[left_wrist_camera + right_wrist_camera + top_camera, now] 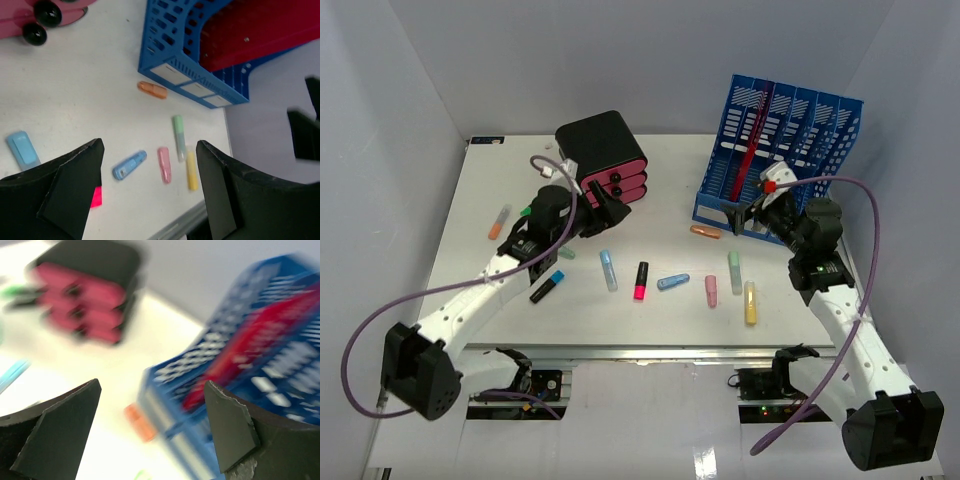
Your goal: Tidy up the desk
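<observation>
Top external: pens (711,291) litter desk (620,322) between drawers (605,152) and rack (790,140)

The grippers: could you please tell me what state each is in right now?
Left gripper: open, holding nothing.
Right gripper: open, holding nothing.

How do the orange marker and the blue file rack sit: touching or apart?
Apart. The left wrist view shows a strip of bare white desk between the orange marker and the front edge of the blue file rack.
</observation>
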`<action>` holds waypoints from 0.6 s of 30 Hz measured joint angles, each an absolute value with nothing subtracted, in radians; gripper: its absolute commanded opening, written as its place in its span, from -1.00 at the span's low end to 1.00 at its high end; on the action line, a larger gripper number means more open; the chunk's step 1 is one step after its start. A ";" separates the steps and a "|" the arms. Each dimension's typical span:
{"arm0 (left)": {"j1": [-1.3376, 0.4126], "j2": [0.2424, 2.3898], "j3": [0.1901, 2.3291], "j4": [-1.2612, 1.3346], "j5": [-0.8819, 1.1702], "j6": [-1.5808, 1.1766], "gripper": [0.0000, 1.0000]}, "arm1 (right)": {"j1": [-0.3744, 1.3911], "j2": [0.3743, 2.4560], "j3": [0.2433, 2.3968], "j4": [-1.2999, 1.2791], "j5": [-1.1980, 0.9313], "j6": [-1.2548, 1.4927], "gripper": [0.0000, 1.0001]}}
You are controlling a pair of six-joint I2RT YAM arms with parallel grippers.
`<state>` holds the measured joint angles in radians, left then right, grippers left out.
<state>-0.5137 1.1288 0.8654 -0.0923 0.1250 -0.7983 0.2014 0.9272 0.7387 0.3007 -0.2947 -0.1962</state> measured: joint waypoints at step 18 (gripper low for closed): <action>-0.659 1.794 1.469 -0.471 -0.541 -0.766 0.43 | -0.046 0.766 0.564 -0.093 -1.045 -0.386 0.87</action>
<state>-0.6594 1.7936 1.4693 -0.4708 -0.5412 -0.7657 -0.0460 0.7655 0.5636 -0.0930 -1.0453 -0.3861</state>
